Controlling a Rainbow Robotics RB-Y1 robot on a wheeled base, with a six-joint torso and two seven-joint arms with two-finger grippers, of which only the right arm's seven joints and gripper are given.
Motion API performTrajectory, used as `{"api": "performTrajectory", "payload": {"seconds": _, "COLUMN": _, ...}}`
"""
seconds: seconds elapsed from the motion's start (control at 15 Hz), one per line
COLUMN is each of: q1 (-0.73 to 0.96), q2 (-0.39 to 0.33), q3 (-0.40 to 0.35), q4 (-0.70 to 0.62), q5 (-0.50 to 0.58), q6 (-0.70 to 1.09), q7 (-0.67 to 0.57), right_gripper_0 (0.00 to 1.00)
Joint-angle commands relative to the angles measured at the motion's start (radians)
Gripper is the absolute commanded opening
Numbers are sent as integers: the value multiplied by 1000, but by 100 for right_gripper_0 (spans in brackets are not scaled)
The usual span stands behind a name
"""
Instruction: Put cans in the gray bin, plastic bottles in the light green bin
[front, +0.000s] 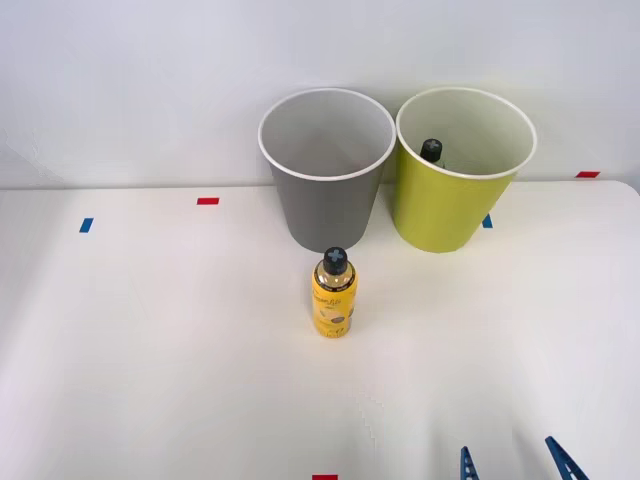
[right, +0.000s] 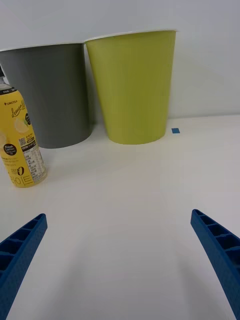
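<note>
The bottle (front: 335, 294) stands upright near the gray bin (front: 328, 205), awaiting pickup; the gripper (front: 512, 462), fingers apart, hovers near-right, before the green bin (front: 448, 205).

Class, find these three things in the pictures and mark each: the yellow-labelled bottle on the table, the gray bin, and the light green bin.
yellow-labelled bottle (front: 334, 304), front view, on its yellow label.
gray bin (front: 327, 210), front view, on its outer gray wall.
light green bin (right: 132, 85), right wrist view, on its outer wall.
</note>
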Motion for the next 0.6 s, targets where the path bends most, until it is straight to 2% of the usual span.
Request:
{"api": "performTrajectory", "payload": {"seconds": 0.07, "q1": 0, "q2": 0, "q3": 0, "q4": 0, "q5": 0, "q6": 0, "q7": 0, "right_gripper_0": 100}}
{"api": "performTrajectory", "payload": {"seconds": 0.6, "q1": 0, "q2": 0, "q3": 0, "q4": 0, "q5": 0, "q6": 0, "q7": 0, "right_gripper_0": 100}}
